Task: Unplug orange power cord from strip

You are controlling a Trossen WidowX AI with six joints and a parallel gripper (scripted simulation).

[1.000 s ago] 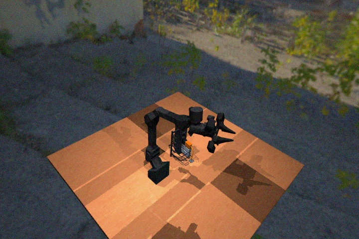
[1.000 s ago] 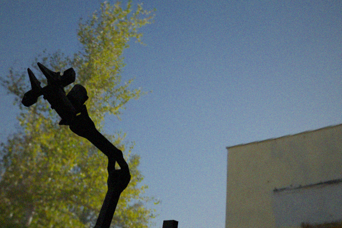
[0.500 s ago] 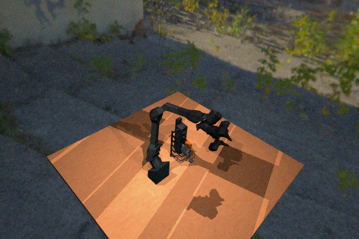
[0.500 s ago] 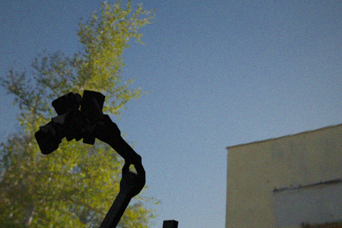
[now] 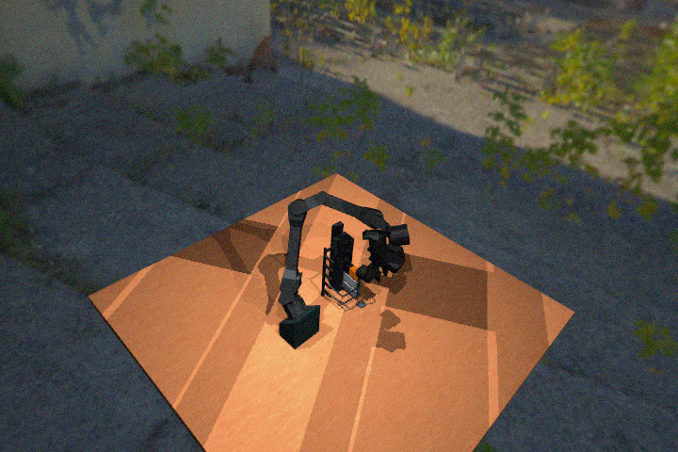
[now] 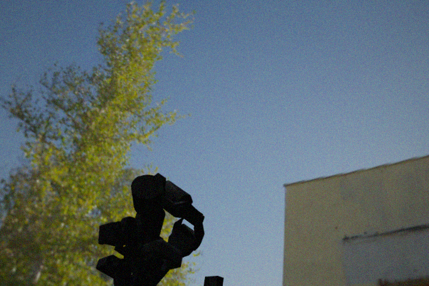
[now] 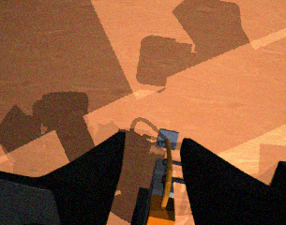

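The orange plug sits at the upper end of a pale grey body, which looks like the power strip. How deep the plug sits cannot be told. The orange cord runs from the plug down to a small blue-grey block. My gripper is partly open and empty. It points down beside the plug, on the right in the top view. In the wrist view the cord and plug show between the fingers, beyond them. The fingertips are hidden in the exterior view.
A black rod rack and tall black blocks stand close beside the strip, on the left in the top view. The arm's base stands in front of the rack. The orange-brown table top carries sharp shadows.
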